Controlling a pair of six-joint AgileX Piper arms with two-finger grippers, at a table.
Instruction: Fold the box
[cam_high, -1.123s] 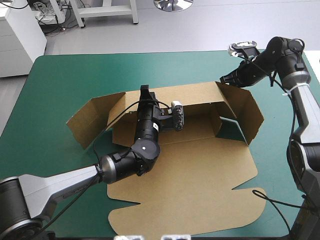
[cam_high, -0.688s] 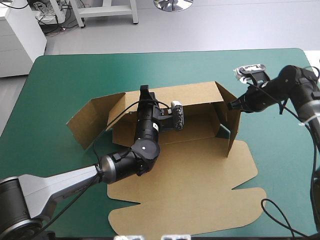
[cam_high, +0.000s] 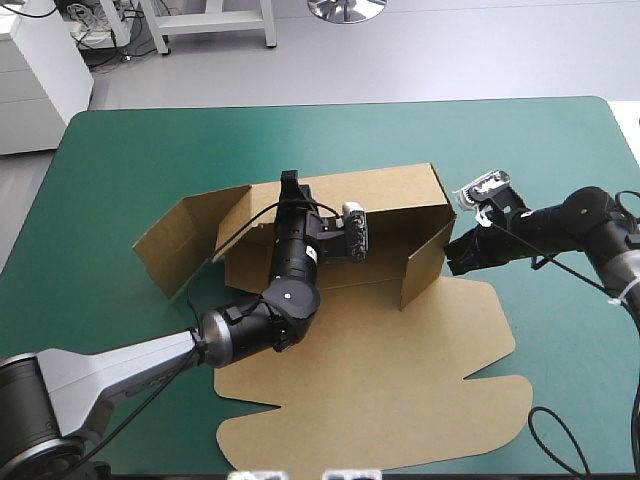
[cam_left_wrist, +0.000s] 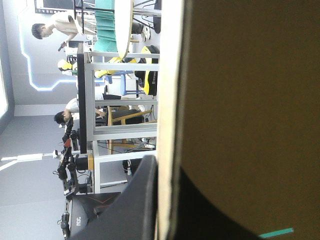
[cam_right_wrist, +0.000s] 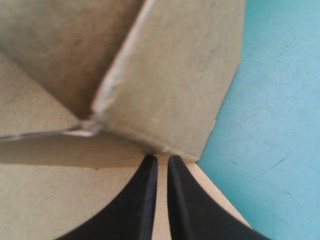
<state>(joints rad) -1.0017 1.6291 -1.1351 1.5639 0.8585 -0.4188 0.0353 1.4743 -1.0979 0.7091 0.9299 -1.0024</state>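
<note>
Cardboard stands straight ahead of the right claw (cam_high: 453, 252). Its black fingers are clenched to a slit with nothing between them, and their tips sit up by the free edge of the right side wall (cam_high: 425, 262) of the box (cam_high: 380, 340). The box lies mid-counter with its long axis running left to right. Its back wall (cam_high: 390, 185) is upright and its lid panel (cam_high: 400, 400) lies flat toward the near edge. The right side wall leans inward across that end of the tray, so the right arm looks the nearer one to seat it. The left claw (cam_high: 290, 182) is grasping the back wall's top edge, apparently to steady it. The left side flap (cam_high: 175, 240) splays outward. The teal-green counter (cam_high: 150, 150) shows open cover to the right of the box, giving room there.
</note>
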